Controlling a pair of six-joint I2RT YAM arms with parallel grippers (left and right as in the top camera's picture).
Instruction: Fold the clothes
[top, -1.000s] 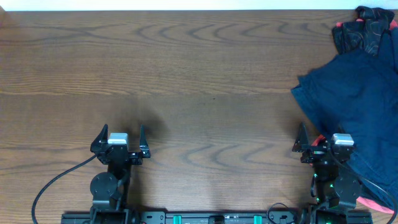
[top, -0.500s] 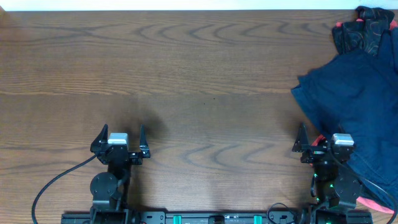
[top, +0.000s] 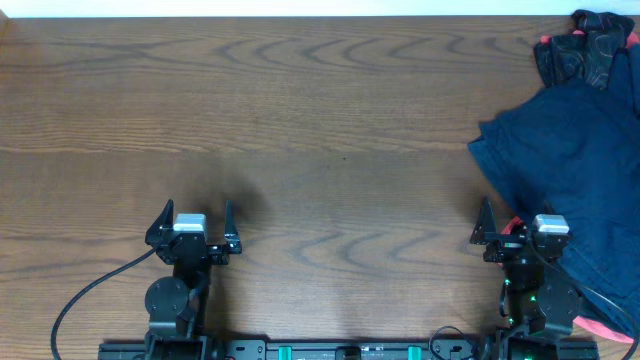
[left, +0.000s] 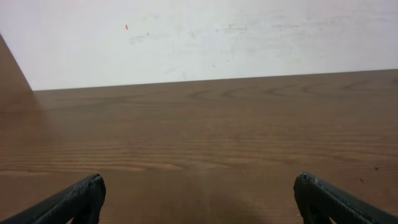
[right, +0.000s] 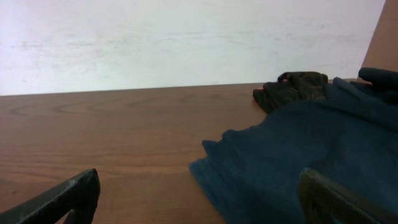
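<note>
Left gripper (top: 197, 210) and right gripper (top: 518, 215) both sit spread open and empty, unmoved over the last second. Clothes (top: 580, 150) lie heaped at the tabletop's (top: 320, 120) right edge, just beside the right gripper, so folding has not begun.

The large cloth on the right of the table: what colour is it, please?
The cloth is plain dark navy, clearest overhead.

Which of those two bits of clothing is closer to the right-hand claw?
The large navy garment, spread beside the right gripper. The smaller black garment with pink trim is bunched in the far corner.
</note>
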